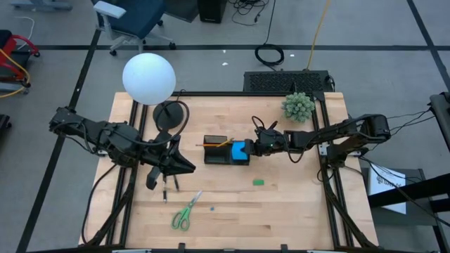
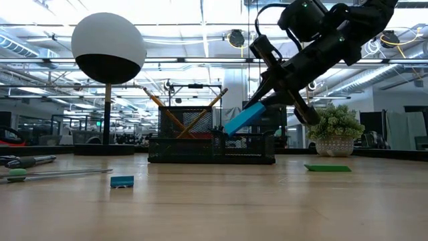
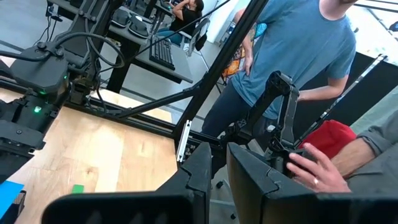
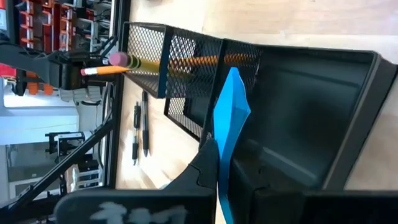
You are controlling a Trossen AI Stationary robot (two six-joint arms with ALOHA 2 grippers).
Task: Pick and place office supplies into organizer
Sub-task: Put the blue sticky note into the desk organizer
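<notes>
- High view: the right claw [image 1: 257, 145] reaches in from the right and pinches the blue pad [image 1: 241, 149] over the right end of the black organizer [image 1: 219, 159] at mid-desk [image 1: 281, 211]. An orange pencil [image 1: 216, 144] lies across the organizer's left part. The left claw [image 1: 184, 166] sits left of the organizer, just beside it, above two dark pens [image 1: 169, 185]; its fingers look closed with nothing between them. Green scissors [image 1: 185, 212] lie near the front edge, a tiny eraser [image 1: 211, 208] just beside them. A green flat piece [image 1: 258, 182] lies in front of the organizer. A white lamp globe [image 1: 148, 78] and a spiky plant [image 1: 299, 106] stand at the back.
- Low view: the right claw [image 2: 262, 100] holds the pad [image 2: 244, 118] tilted, its lower corner dipping into the organizer [image 2: 211, 151]. Two pencils [image 2: 200, 114] cross in the taller mesh section. A small blue block [image 2: 122, 181] lies on the desk in front.
- Left wrist view: the left claw's fingers [image 3: 200, 177] stand nearly together, empty. A person in a blue shirt [image 3: 298, 43] stands beyond the desk; a hand [image 3: 320, 168] rests near a stand.
- Right wrist view: the pad [image 4: 229, 134] is gripped edge-on between the fingers [image 4: 205, 171], over the open tray compartment [image 4: 298, 99]. A pencil [image 4: 124, 63] sticks out of the mesh; both pens [image 4: 140, 134] lie on the desk beyond.
</notes>
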